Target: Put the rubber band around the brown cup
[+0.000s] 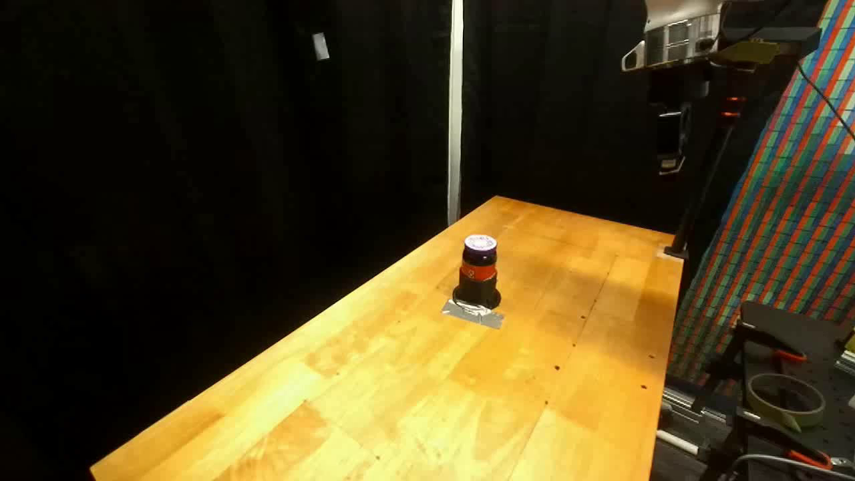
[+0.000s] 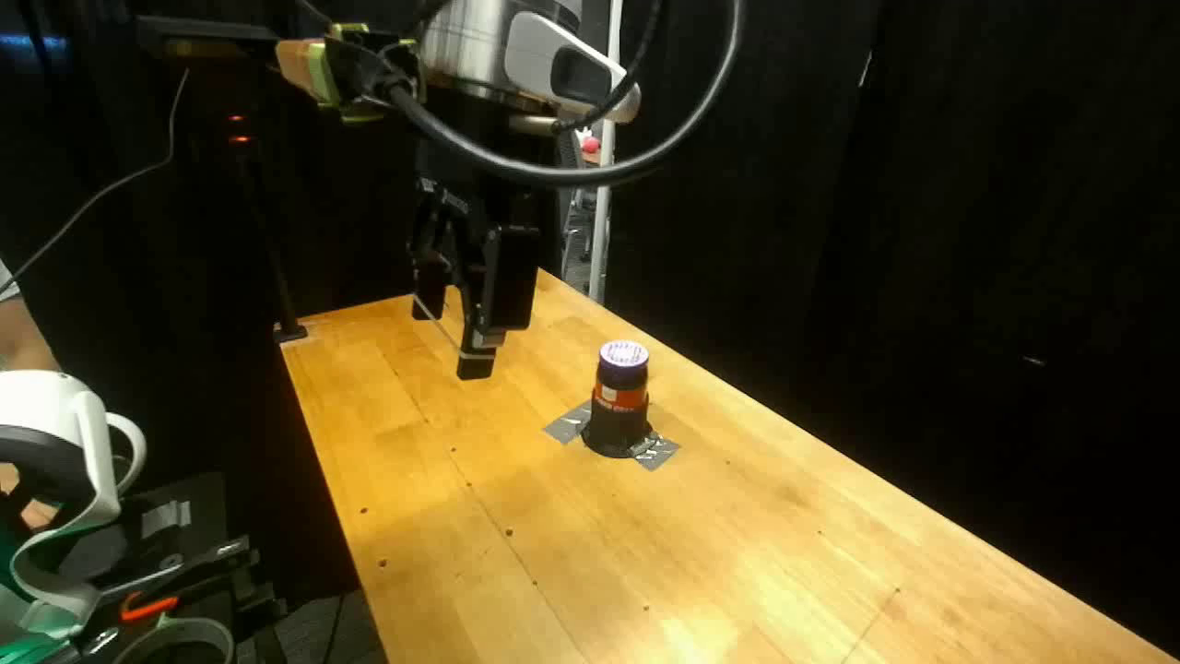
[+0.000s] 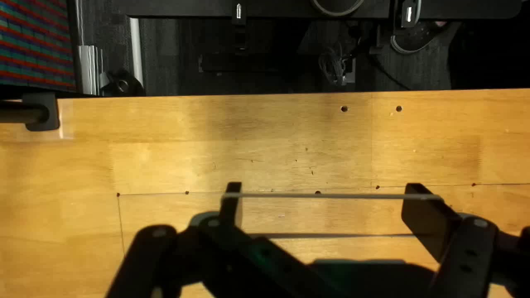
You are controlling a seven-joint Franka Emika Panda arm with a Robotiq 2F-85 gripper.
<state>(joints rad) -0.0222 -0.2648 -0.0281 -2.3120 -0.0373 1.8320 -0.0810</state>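
The brown cup stands upright on the wooden table in both exterior views [image 1: 479, 271] [image 2: 619, 398]. It has an orange-red stripe and a whitish patterned top, and its black base is taped down. It is out of the wrist view. My gripper [image 2: 452, 334] is open and hangs above the table, to one side of the cup and apart from it. The thin greyish rubber band [image 2: 439, 324] is stretched around the outside of both fingers. In the wrist view both strands of the rubber band [image 3: 323, 195] span the wide gap between the fingertips [image 3: 325, 207].
Grey tape [image 1: 473, 314] holds the cup's base to the table [image 1: 374, 401]. A black post [image 2: 291, 330] stands at a table corner. A side platform with a tape roll [image 1: 785, 399] is beside the table. A black cable [image 2: 590, 173] loops from the arm. Black curtains hang behind.
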